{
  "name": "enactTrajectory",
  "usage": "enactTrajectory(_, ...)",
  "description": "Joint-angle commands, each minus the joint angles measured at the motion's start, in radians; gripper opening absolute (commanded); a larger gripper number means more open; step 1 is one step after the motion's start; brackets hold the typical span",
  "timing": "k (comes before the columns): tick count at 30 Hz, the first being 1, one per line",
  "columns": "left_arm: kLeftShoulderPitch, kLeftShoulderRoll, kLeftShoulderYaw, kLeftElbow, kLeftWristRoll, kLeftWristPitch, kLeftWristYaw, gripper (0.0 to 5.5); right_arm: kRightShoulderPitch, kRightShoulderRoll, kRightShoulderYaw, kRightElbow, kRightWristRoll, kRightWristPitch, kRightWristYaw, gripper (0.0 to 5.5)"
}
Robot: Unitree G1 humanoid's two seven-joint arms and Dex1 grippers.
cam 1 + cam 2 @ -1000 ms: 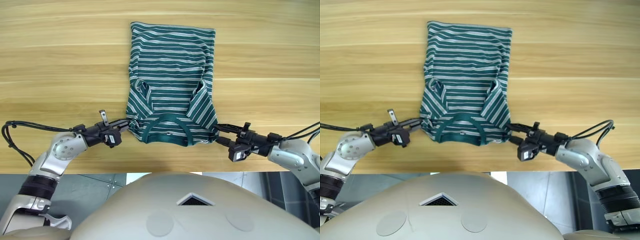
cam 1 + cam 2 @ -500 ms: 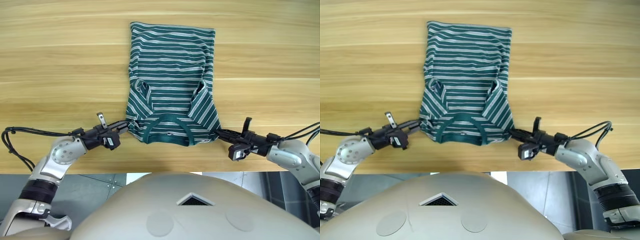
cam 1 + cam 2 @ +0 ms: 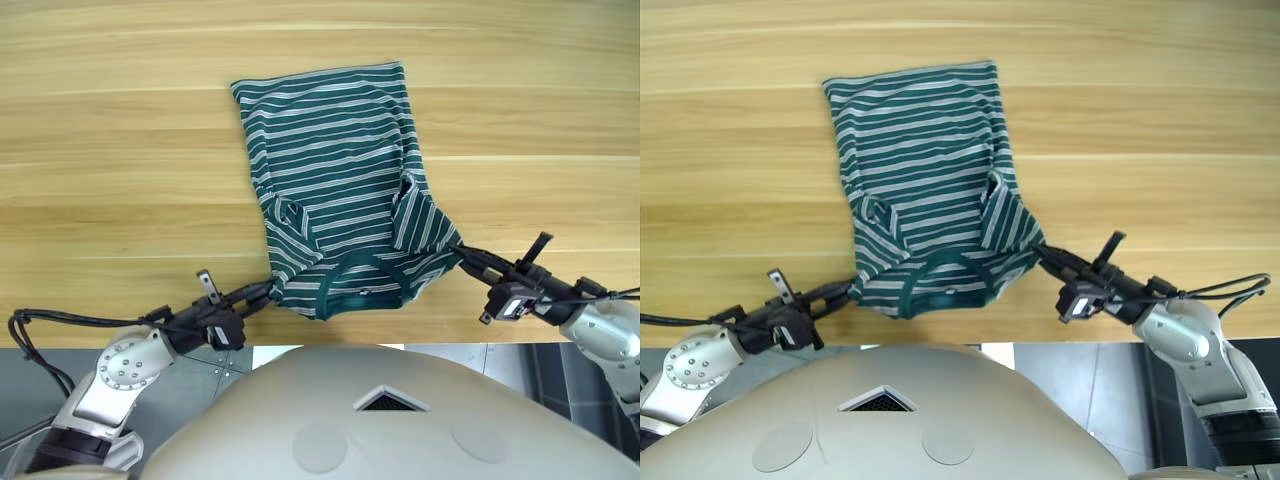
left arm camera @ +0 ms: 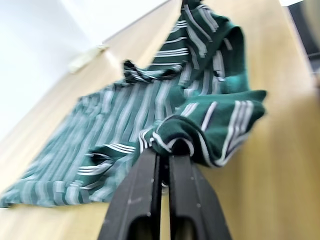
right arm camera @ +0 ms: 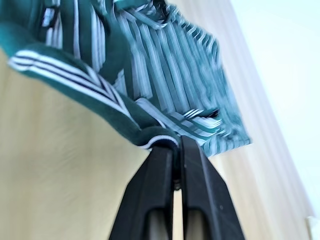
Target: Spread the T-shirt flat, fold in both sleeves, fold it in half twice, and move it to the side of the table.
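The green T-shirt (image 3: 335, 180) with white stripes lies on the wooden table (image 3: 120, 150), sleeves folded in, collar toward the near edge and its body skewed to the left at the far end. My left gripper (image 3: 268, 291) is shut on the shirt's near left shoulder corner. My right gripper (image 3: 453, 250) is shut on the near right shoulder corner. In the left wrist view the dark fingers (image 4: 150, 175) pinch a bunched striped fold (image 4: 200, 135). The right wrist view has the fingers (image 5: 155, 185) closed on the shirt's shoulder edge (image 5: 100, 95).
The table's near edge (image 3: 150, 345) runs just behind both grippers, with grey floor (image 3: 200, 370) below it. Bare wood stretches to the left and right of the shirt and beyond its far hem.
The left gripper has pulled back toward the table's near edge, dragging the shirt with it. The shirt has slid nearer and turned, its far hem swinging left.
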Motion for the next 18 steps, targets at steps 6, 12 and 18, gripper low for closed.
enactTrajectory(6, -0.419, -0.196, 0.054, 0.270, 0.003, 0.059, 0.117, 0.02, -0.551, 0.175, 0.093, 0.191, -0.043, 0.051, 0.006, 0.00)
enactTrajectory(12, -0.681, -0.282, 0.062, 0.503, 0.077, 0.112, 0.196, 0.02, -0.866, 0.331, 0.169, 0.511, -0.153, 0.063, -0.066, 0.00)
enactTrajectory(18, -0.962, -0.359, 0.049, 0.855, 0.119, 0.092, 0.259, 0.02, -1.155, 0.446, 0.235, 0.983, -0.316, 0.069, -0.285, 0.00)
